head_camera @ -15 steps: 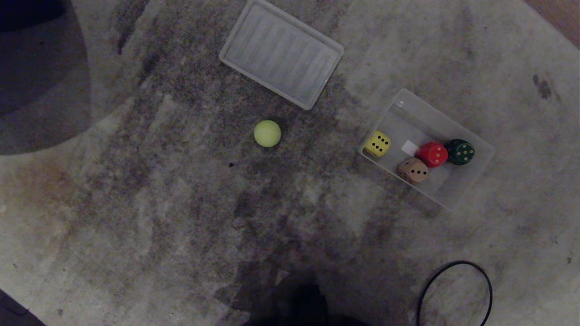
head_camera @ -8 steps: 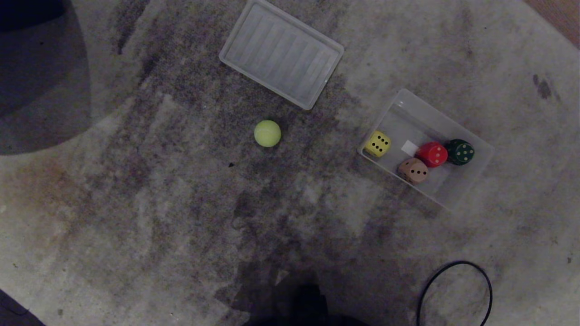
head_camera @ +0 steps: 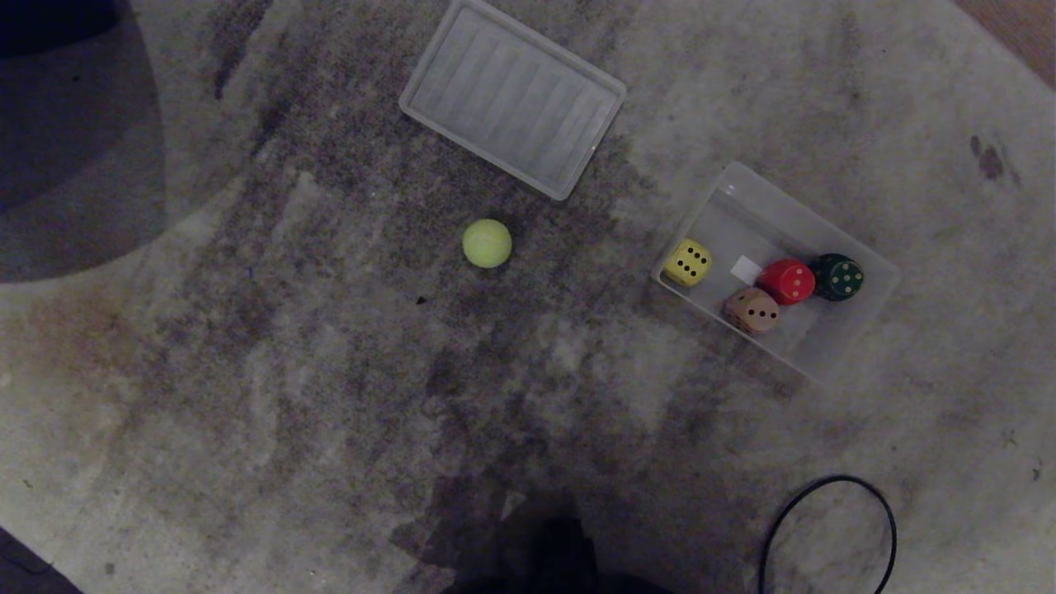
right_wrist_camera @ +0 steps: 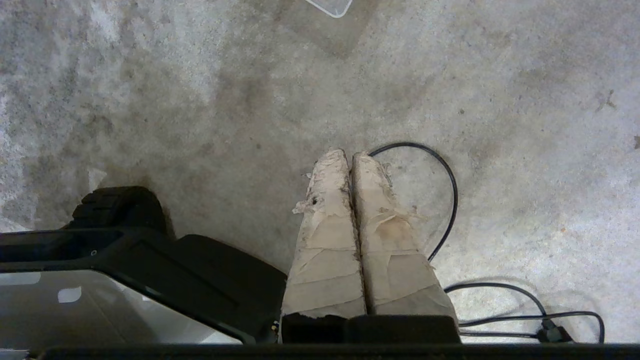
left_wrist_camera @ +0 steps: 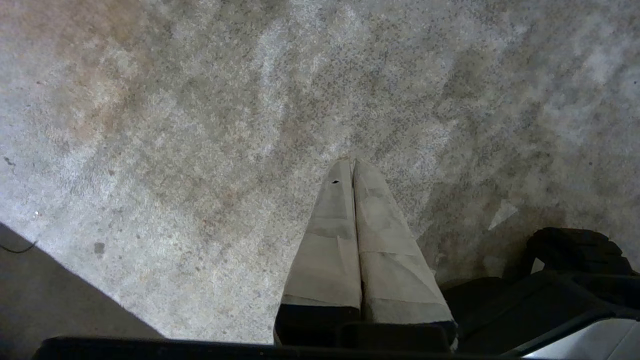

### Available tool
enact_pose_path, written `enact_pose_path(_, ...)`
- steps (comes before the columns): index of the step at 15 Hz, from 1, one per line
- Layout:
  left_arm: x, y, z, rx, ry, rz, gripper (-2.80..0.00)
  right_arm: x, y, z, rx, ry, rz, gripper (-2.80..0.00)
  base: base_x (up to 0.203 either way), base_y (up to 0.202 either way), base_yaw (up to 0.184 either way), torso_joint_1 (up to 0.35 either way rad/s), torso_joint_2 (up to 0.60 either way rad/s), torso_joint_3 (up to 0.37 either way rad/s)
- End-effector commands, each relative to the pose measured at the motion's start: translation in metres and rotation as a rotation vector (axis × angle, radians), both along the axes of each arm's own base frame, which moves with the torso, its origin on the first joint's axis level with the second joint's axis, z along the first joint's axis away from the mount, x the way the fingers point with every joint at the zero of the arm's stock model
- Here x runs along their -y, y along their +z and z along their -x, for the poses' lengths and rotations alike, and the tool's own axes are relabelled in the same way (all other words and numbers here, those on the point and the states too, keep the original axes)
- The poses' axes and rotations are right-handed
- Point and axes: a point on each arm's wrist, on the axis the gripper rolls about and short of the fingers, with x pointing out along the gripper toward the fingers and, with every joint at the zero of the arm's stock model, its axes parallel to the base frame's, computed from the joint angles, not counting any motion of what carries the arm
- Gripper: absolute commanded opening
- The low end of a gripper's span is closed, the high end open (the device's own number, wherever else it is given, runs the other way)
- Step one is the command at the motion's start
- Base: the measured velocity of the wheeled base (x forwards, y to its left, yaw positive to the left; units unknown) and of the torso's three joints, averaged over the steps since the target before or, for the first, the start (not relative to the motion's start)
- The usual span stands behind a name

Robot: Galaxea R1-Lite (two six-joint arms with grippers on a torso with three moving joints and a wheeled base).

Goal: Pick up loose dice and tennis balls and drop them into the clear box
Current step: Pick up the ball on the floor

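Yellow die point(head_camera: 687, 262) sits with 3 others in your clear box point(head_camera: 858, 309), tennis ball point(head_camera: 487, 242) loose left; left gripper point(left_wrist_camera: 352, 165) and right gripper point(right_wrist_camera: 349, 156) clenched, empty.

the head camera looked almost straight down from high above on the carpet point(head_camera: 272, 396), with the clear box point(head_camera: 874, 272) toward 3 o'clock and a black cable point(head_camera: 825, 483) at 5 o'clock. the left wrist camera sat behind its pressed-together fingers point(left_wrist_camera: 330, 220), high over bare carpet beside the base. the right wrist camera looked likewise past its own closed fingers point(right_wrist_camera: 327, 220), sharing the cable point(right_wrist_camera: 450, 175) and a corner of the box point(right_wrist_camera: 332, 6) with the head view.
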Motion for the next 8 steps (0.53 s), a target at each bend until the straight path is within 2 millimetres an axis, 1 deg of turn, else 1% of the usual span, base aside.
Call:
enact_pose_path(1, 0.0000, -0.0005, -0.0002, -0.005, 0.000, -0.001, -2.80, 0.0000, 0.0000, -0.0001, -0.002, 0.001, 0.003, -2.80, 0.000, 0.000, 0.000, 0.000, 0.00, 0.000)
enact_pose_path(8, 0.0000, -0.0005, -0.0002, -0.005, -0.001, -0.001, -2.80, 0.0000, 0.0001, 0.0001, -0.003, 0.007, 0.021, -2.80, 0.000, 0.000, 0.000, 0.000, 0.00, 0.000)
